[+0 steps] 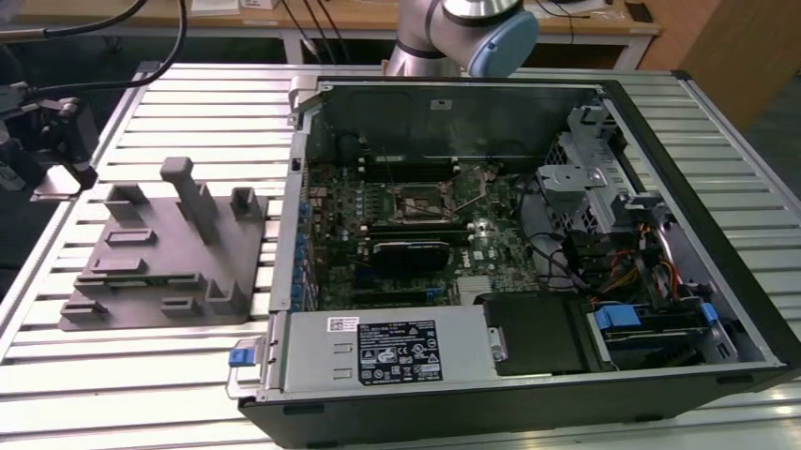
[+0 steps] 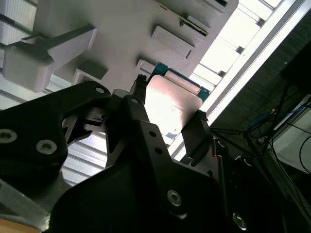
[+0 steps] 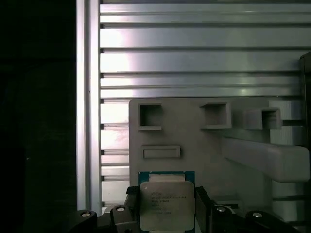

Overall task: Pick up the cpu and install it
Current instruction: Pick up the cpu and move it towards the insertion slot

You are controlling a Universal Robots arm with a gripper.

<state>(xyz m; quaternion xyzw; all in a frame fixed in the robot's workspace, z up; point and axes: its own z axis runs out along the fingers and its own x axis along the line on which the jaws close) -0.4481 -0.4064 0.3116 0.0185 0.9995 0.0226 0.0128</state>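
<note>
Gripping the cpu [image 3: 166, 203] by two opposite edges, the end effector [image 3: 166, 213] has its black fingers clenched on the chip in the first wrist view, at the edge of the grey fixture block [image 1: 157, 258]. That block lies on the slatted bench [image 1: 163, 375] at the exterior view's left; beside it, to the right, lies the open computer case [image 1: 701, 244].
</note>
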